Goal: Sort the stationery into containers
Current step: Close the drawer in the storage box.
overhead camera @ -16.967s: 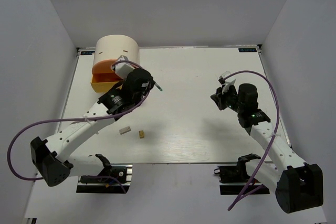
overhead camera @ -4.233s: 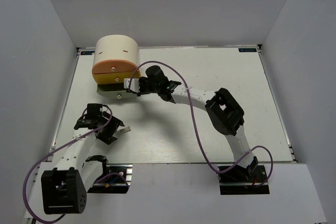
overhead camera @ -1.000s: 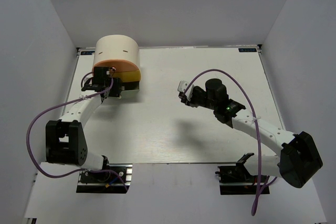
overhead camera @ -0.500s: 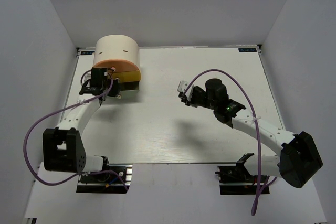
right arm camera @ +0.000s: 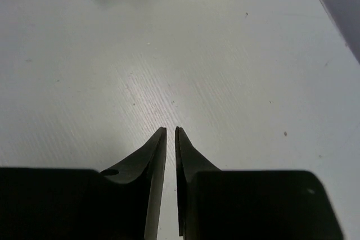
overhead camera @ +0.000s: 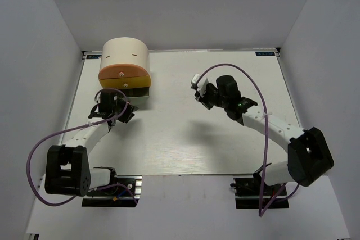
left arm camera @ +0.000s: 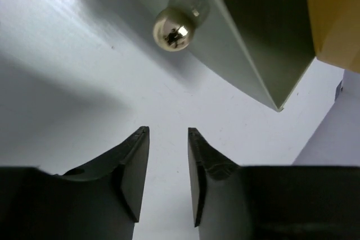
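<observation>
We face the tray knob [left arm camera: 173, 31].
Our left gripper [left arm camera: 167, 133], parted and empty, lines up on the knob below the drum [overhead camera: 125, 53]; right gripper [right arm camera: 170, 130] hangs pressed nearly together; no stationery shows.

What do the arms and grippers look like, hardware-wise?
Left arm and right arm: white link shells, black joint housings, a purple cable looping along each. Green LED on the right forearm. Left gripper and right gripper: two black wedge-shaped fingers.
</observation>
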### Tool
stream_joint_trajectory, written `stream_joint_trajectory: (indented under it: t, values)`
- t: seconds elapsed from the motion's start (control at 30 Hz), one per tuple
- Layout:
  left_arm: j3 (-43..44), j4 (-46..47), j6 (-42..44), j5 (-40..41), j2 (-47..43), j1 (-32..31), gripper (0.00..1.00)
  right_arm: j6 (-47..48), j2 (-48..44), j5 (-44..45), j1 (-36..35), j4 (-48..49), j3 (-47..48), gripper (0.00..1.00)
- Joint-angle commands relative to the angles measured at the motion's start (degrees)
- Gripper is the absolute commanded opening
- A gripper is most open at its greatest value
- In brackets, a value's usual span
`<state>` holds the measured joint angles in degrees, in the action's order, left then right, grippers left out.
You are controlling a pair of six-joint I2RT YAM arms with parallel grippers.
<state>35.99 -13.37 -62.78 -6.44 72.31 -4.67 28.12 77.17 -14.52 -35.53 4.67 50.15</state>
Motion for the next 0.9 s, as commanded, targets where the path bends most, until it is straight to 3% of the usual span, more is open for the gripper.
stream_joint_trajectory:
  t: [0.0,0.13,0.23,0.37,0.87]
  values:
    - [1.5,5.3,6.5,2.9,-0.5,0.3,0.47,-6.3,2.6,1.0,2.6,-3.5,5.7,0.18]
    - [2.7,7.6,8.6,7.1,2.0,0.3,0.57,-7.6,3.6,-0.4,4.0,-4.3,7.0,0.20]
    - [2.7,10.5,7.7,7.8,3.5,0.8,0.57,-7.6,3.3,-0.8,5.1,-4.5,6.9,0.21]
    - [2.7,14.1,4.8,7.8,6.5,0.8,0.46,-7.5,2.3,-0.9,6.0,-4.6,5.7,0.21]
    - [7.1,17.1,2.0,10.0,13.1,0.8,0.50,-7.6,2.1,-2.7,8.0,-4.6,4.9,0.21]
